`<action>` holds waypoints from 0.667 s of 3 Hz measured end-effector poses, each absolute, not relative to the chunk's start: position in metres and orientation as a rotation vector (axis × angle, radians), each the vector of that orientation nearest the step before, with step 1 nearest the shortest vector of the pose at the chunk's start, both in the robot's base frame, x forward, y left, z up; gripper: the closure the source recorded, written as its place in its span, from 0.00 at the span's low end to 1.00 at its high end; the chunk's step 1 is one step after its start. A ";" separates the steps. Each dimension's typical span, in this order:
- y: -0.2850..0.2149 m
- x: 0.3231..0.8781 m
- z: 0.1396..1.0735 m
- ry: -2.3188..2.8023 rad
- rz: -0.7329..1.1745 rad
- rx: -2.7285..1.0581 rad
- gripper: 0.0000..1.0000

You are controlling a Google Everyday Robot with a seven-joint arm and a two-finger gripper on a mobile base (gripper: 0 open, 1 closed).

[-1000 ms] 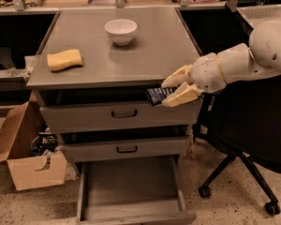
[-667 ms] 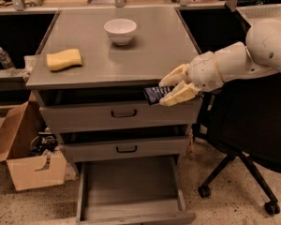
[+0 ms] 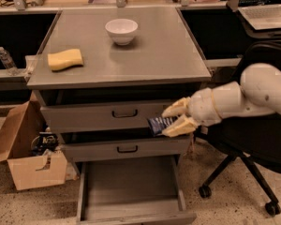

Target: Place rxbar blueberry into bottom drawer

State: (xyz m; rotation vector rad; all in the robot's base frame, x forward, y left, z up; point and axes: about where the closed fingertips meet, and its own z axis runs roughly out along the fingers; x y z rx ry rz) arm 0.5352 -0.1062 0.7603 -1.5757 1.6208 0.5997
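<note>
My gripper (image 3: 172, 119) is shut on the rxbar blueberry (image 3: 159, 124), a dark navy-blue bar held between its two cream fingers. It hangs in front of the cabinet's right side, at the level between the top and middle drawers. The bottom drawer (image 3: 131, 187) is pulled out below and to the left, showing a plain grey floor. The white arm reaches in from the right.
On the cabinet top (image 3: 168, 55) lie a yellow sponge (image 3: 64, 59) and a white bowl (image 3: 121, 30). A cardboard box (image 3: 35, 165) stands on the floor at the left. A black office chair (image 3: 253, 139) stands at the right, under the arm.
The gripper with the bar has moved down, from the cabinet's top edge to in front of the upper drawers. The view has not shifted.
</note>
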 end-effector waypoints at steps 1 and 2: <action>-0.128 0.505 0.675 1.752 0.591 -1.496 1.00; -0.116 0.467 0.625 1.812 0.656 -1.516 1.00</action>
